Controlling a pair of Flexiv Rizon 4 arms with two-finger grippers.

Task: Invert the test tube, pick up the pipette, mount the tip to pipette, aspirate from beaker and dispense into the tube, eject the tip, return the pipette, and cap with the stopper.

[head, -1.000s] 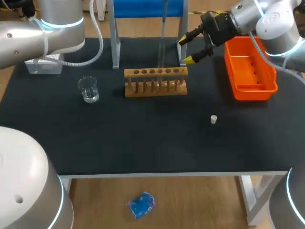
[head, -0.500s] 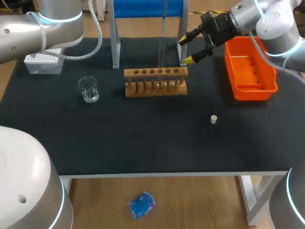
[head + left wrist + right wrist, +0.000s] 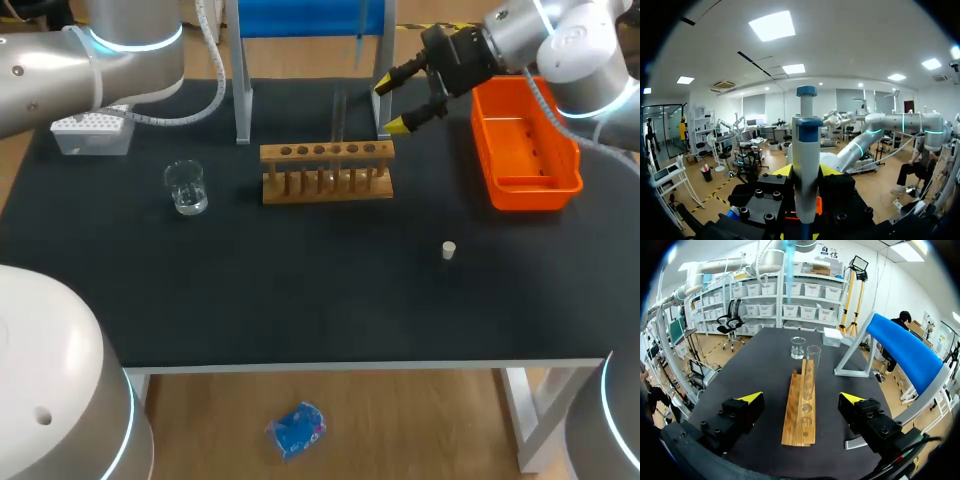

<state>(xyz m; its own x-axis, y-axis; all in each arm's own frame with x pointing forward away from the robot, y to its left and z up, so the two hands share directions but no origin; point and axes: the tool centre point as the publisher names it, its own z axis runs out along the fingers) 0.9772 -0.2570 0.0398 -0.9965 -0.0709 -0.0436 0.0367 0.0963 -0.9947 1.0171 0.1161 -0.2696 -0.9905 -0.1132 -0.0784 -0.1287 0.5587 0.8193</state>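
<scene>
Head, left arm: it has swung aside over the last second, so the tip box (image 3: 90,130) at the far left now lies uncovered.
Head, pipette (image 3: 359,28): only a thin shaft shows, high at the far edge. A second ago it hung down toward the tube (image 3: 338,112), so it has been lifted.
Head, right claw (image 3: 393,105): spread wide, holding nothing, poised just beyond the rack (image 3: 327,170); it has not moved.
Head, rest: beaker (image 3: 186,187) left of the rack, stopper (image 3: 449,250) near the front right, bin (image 3: 525,140) at the right.
Left wrist, left claw (image 3: 806,175): closed narrow around the pipette's body, which stands upright with its blue plunger on top.
Right wrist, tube: upright in the rack ahead of the open fingers, mouth up; the beaker and tip box lie beyond it.
Meaning: the dispensing into the tube looks done. With the tip now lifted out of the tube, ejecting it is likely next.
</scene>
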